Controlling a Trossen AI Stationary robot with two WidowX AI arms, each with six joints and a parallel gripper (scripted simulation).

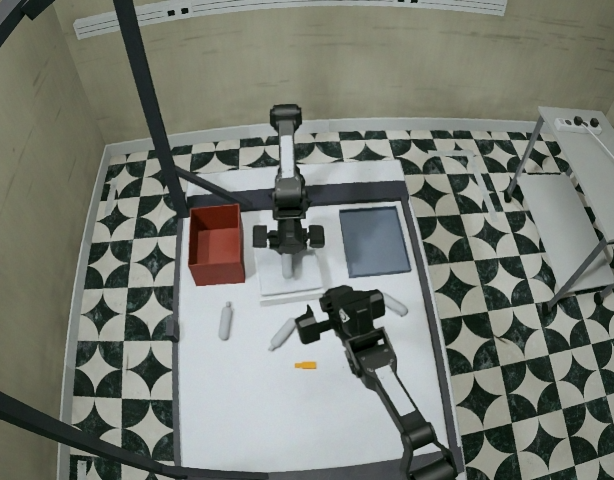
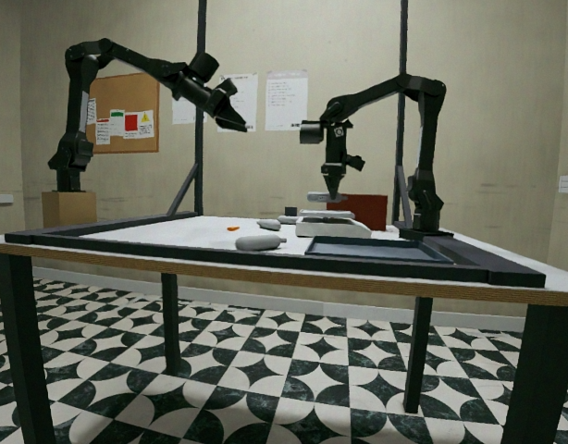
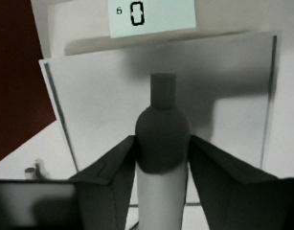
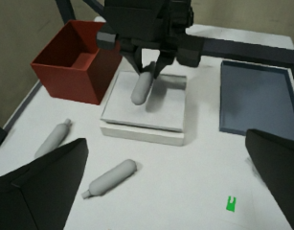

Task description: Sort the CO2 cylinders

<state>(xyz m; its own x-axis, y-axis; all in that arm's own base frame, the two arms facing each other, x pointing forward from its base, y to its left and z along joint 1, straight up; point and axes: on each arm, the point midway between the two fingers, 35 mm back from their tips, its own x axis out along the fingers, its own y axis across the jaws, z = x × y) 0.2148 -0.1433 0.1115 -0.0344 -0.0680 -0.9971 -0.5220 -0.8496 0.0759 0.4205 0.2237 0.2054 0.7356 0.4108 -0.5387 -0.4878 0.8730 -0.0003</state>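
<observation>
My left gripper (image 1: 287, 252) (image 2: 334, 194) (image 3: 161, 142) is shut on a grey CO2 cylinder (image 1: 287, 268) (image 2: 317, 196) (image 4: 141, 91), held level above the white scale (image 1: 266, 286) (image 2: 329, 229) (image 3: 103, 96). The scale's display (image 3: 175, 16) reads 0. The cylinder's stamp is not readable. My right gripper (image 4: 167, 141) is open and empty, high over the table. Three cylinders lie on the table: one on the bin's side (image 1: 225, 321), one in the middle (image 1: 283, 334) (image 4: 110, 178), one near the tray (image 1: 395, 303) (image 2: 260, 242). The blue-grey tray (image 1: 379, 242) (image 4: 257, 96) holds nothing.
The red scrap bin (image 1: 217, 273) (image 4: 70, 86) stands beside the scale; no cylinder shows inside. An orange tag (image 1: 305, 365) (image 2: 232, 228) and a green tag (image 4: 231, 203) lie on the table. Dark frame posts (image 1: 149, 103) rise at the table's edge.
</observation>
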